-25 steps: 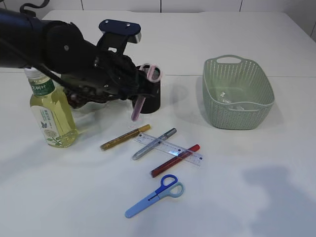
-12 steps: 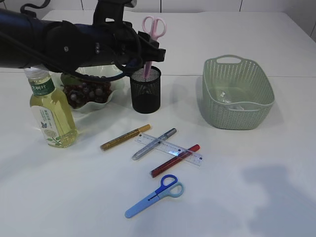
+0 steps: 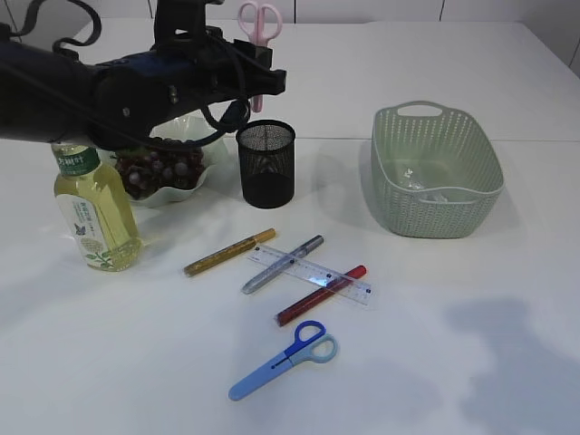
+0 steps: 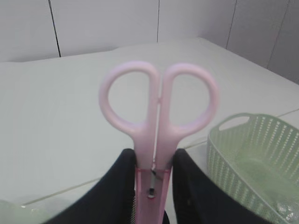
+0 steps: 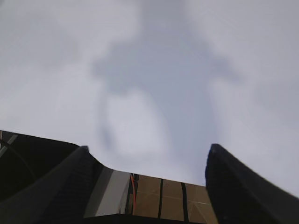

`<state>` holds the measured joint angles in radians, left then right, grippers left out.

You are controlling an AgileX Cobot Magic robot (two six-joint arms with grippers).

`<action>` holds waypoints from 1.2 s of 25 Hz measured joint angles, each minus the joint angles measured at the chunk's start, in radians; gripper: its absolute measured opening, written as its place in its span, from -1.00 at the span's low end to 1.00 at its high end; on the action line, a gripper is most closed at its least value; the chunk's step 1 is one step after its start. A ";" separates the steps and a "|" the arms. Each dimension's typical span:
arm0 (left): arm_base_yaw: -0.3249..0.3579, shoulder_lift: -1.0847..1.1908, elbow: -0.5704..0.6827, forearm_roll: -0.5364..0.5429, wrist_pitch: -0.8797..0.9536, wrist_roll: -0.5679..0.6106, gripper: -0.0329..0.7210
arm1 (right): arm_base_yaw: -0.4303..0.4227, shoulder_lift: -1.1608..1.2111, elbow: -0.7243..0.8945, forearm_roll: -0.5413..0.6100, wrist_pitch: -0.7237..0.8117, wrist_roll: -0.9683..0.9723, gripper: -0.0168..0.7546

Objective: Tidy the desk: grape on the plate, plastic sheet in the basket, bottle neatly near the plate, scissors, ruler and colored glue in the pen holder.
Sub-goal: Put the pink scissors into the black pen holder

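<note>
L gripper [image 3: 257, 80] clamping pink scissors [image 3: 259, 22], now lifted higher above pen holder [image 3: 266, 164].

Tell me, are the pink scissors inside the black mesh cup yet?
No. The left gripper holds the pink scissors above the pen holder, tips clear of its rim.

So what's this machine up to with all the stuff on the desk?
It's tidying the desk. The left gripper holds pink scissors upright, handles up, above the black mesh pen holder; they are not in it yet. On the table lie blue scissors, a clear ruler and three glue pens. Grapes sit on the plate, the bottle stands beside it, and the plastic sheet lies in the green basket. The right gripper hangs open over bare table.
</note>
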<state>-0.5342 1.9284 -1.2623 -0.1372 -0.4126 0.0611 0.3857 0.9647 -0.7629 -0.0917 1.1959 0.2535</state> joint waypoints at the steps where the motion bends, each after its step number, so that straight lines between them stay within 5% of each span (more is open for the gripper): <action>1: 0.000 0.006 0.000 0.000 -0.024 0.000 -0.41 | 0.000 0.000 0.000 -0.002 -0.003 0.000 0.56; 9: 0.000 0.054 -0.003 0.000 -0.152 0.000 -0.41 | 0.000 0.000 0.000 -0.015 -0.011 0.000 0.56; 20: 0.010 0.202 -0.155 0.000 -0.131 0.000 -0.41 | 0.000 0.000 0.000 -0.037 -0.013 0.000 0.56; 30: 0.043 0.252 -0.164 -0.006 -0.084 0.000 -0.41 | 0.000 0.000 0.000 -0.040 -0.039 0.000 0.56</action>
<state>-0.4912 2.1801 -1.4259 -0.1435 -0.4963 0.0611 0.3857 0.9647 -0.7629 -0.1312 1.1571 0.2535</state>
